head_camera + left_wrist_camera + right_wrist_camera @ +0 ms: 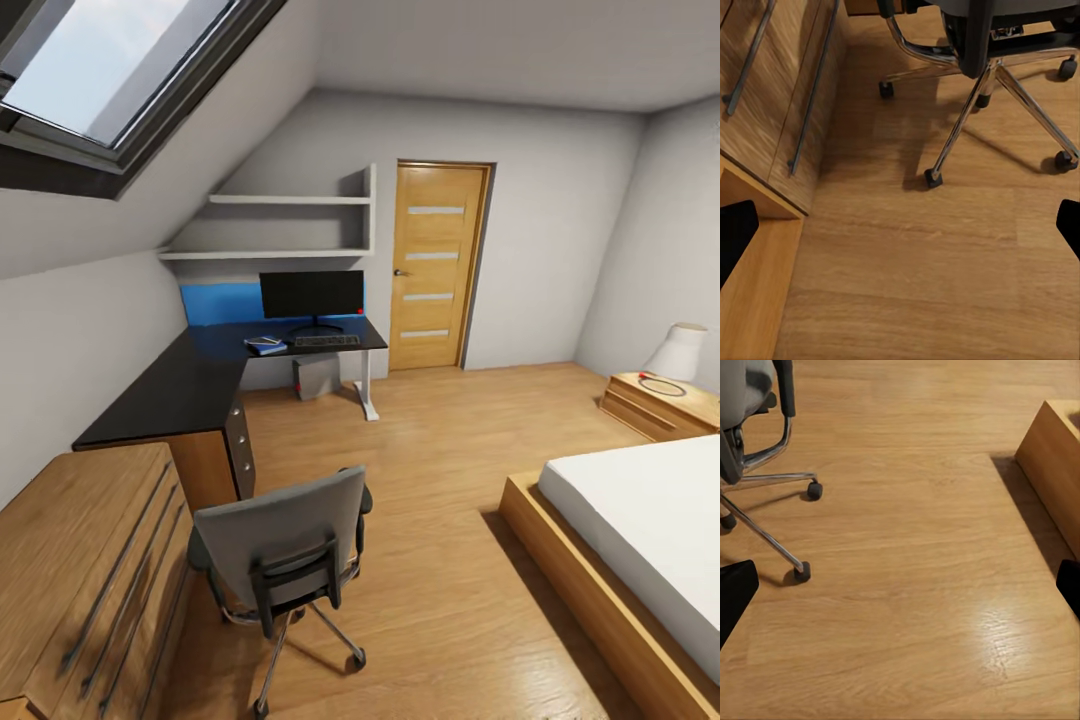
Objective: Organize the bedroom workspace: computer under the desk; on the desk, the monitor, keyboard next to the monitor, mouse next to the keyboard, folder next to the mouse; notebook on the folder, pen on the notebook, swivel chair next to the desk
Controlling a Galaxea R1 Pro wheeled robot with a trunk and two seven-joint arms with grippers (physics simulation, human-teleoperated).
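The left end effector hung spread wide over bare floor, holding nothing; the right end effector did likewise. The swivel chair stood well apart from the surface, beside the dresser. Monitor, keyboard and notebook sat on the far surface, computer beneath. Open floor lay between chair and bed.

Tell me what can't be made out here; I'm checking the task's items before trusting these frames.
- Swivel chair seat: head view, hidden by its backrest, so no folder is visible.
- Mouse, pen: head view, too small on the desk.
- Computer: partly hidden under the desk.
- Bed: cut off by the edge.
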